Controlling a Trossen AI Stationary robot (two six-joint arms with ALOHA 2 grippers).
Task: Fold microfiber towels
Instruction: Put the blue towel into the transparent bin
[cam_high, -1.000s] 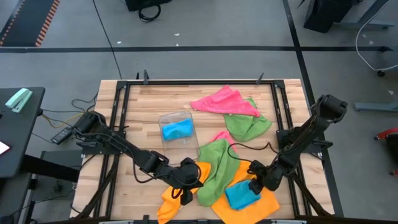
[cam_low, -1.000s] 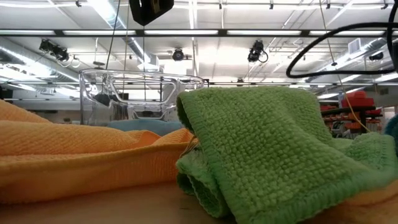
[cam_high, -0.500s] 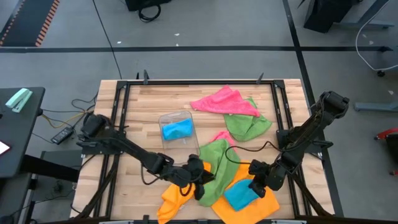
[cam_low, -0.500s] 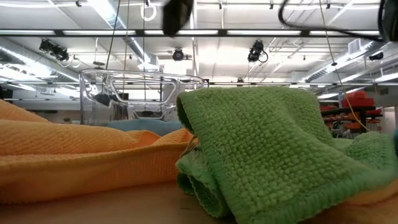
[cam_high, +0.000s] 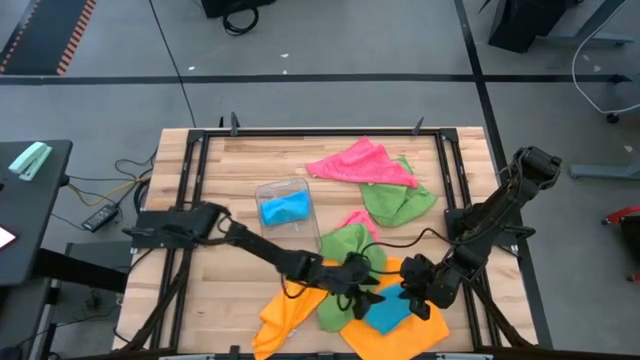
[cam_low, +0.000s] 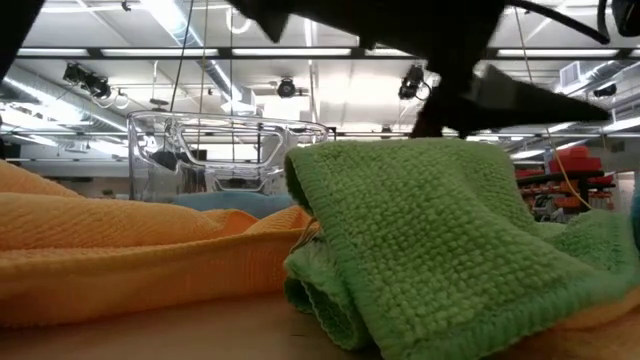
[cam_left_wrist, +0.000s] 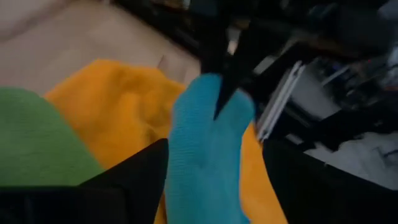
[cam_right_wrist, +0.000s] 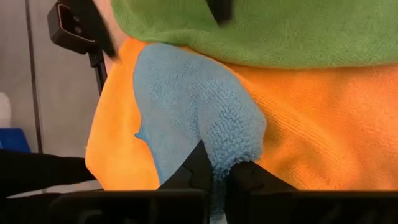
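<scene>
A sky-blue microfiber towel (cam_high: 385, 312) lies bunched on an orange towel (cam_high: 425, 330) at the table's near right. My right gripper (cam_right_wrist: 217, 168) is shut on it. My left gripper (cam_left_wrist: 214, 149) has reached across a green towel (cam_high: 345, 250) and stands open, one finger on either side of the blue towel (cam_left_wrist: 205, 155). I cannot tell whether those fingers touch it. In the high view the left gripper (cam_high: 372, 292) and the right gripper (cam_high: 412, 290) are close together. A second orange towel part (cam_high: 285, 320) lies to the near left. My right gripper pinches a bunched, rounded fold of the blue towel (cam_right_wrist: 239, 146) between its two fingers. It comes slanting down from the table's right side. The towel rises to a peak at the fingers (cam_left_wrist: 221, 93), and its lower part rests on the orange towel (cam_right_wrist: 311, 124).
A clear plastic tray (cam_high: 285, 205) holding a blue cloth stands mid-table. A pink towel (cam_high: 360, 160) and another green towel (cam_high: 400, 200) lie at the far right. In the low view the green towel (cam_low: 430, 230) and an orange one (cam_low: 120, 250) fill the foreground.
My left gripper has swept from the orange towel at the near left toward the table's right edge. It passed over the green towel, came lower, and has ended at the blue towel beside my right gripper. My right gripper has drawn the blue towel up; the other towels have stayed where they were.
</scene>
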